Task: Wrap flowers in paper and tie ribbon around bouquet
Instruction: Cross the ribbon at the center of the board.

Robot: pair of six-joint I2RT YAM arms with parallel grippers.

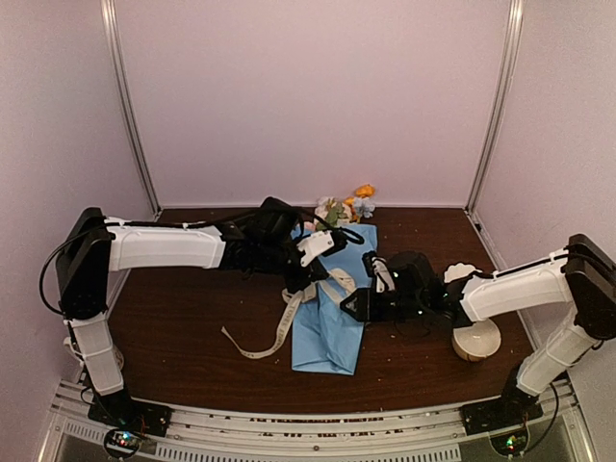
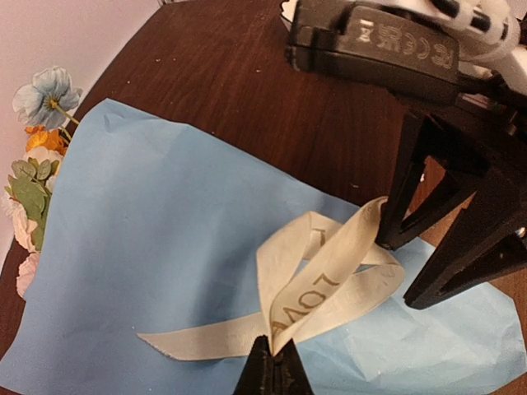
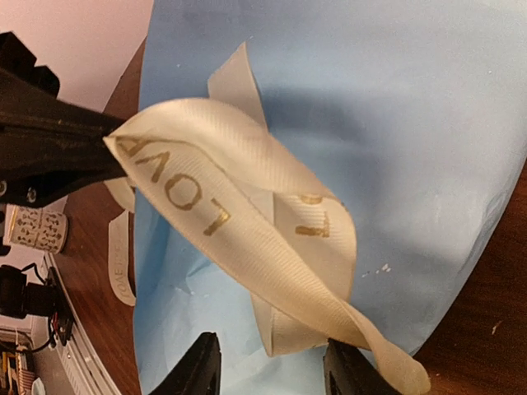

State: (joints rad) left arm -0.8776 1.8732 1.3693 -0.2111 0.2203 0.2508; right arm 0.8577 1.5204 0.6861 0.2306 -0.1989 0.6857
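Likely soft and slippery, the ribbon [image 2: 329,271] lay looped on the bouquet [image 1: 332,322] at mid-frame — the left gripper [image 2: 272,370] pinched its crossing, the right gripper [image 3: 272,341] half-spread at the loop — best gripped flat, near that crossing.

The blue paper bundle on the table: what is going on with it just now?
Two robot arms are tying a flat cream lettered ribbon around a bouquet of artificial flowers wrapped in blue paper. The left tool is shut on the ribbon, holding up a loop above the paper. The right tool is open, with the loop's other end between its fingers. No knot is visible yet.
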